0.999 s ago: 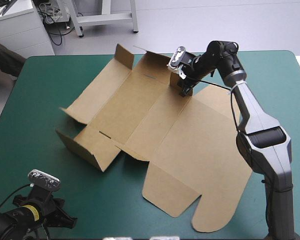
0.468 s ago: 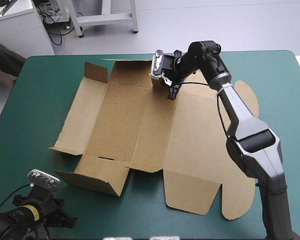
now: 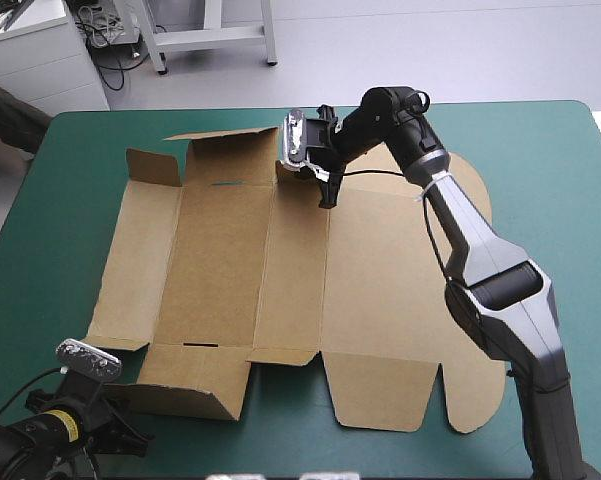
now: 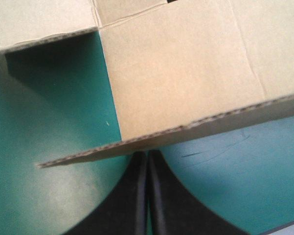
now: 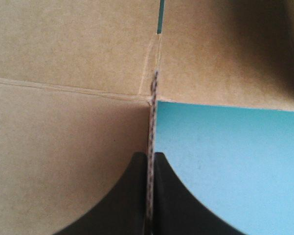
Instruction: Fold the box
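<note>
The brown box [image 3: 380, 290] lies as a cut sheet spread over most of the teal-green table, its short flaps a little raised. My right gripper [image 3: 327, 190] is at the sheet's far edge, shut on an upright flap. In the right wrist view the board's edge [image 5: 151, 112] runs straight between the fingers of that gripper [image 5: 150, 157]. My left gripper [image 3: 135, 438] sits at the near left corner, shut and holding nothing. In its own view the edge of a raised near flap [image 4: 186, 73] hangs just over the tips of the left gripper [image 4: 147, 155].
The near left flap [image 3: 195, 380] stands slightly up from the cover beside my left gripper. The rounded lid panel [image 3: 470, 390] reaches toward the table's near right. Teal-green cover [image 3: 560, 190] shows beyond the box on the right and along the left edge [image 3: 50, 250].
My right gripper has moved left along the far edge with the flap in it. The sheet turned and slid left and now lies squarer to the table. The left arm stayed put.
</note>
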### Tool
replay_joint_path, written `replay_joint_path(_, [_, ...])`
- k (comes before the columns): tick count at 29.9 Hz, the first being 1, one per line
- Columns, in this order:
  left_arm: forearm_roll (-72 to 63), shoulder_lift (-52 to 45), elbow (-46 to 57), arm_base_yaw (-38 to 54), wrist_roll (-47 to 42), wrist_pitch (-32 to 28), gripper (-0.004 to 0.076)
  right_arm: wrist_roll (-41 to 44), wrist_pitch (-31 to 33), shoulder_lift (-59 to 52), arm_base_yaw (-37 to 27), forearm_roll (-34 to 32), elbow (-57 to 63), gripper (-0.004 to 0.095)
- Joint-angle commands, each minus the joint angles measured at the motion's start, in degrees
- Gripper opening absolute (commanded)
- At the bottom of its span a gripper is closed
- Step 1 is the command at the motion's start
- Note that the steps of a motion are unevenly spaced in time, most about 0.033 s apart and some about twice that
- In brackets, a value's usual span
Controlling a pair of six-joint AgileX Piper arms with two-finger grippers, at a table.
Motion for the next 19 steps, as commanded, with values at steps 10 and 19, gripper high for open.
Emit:
replay_joint_path(10, [0.04,0.31,-1.43,-0.26,-0.21,-1.98,-0.0032,-1.61,0.12,-3.82,1.26,6.52,-1.43,0.0002])
replay_joint_path(19, [0.04,0.31,-1.43,-0.26,-0.21,-1.98,-0.0032,-0.68,0.12,-3.82,1.26,6.11,-1.43,0.0626])
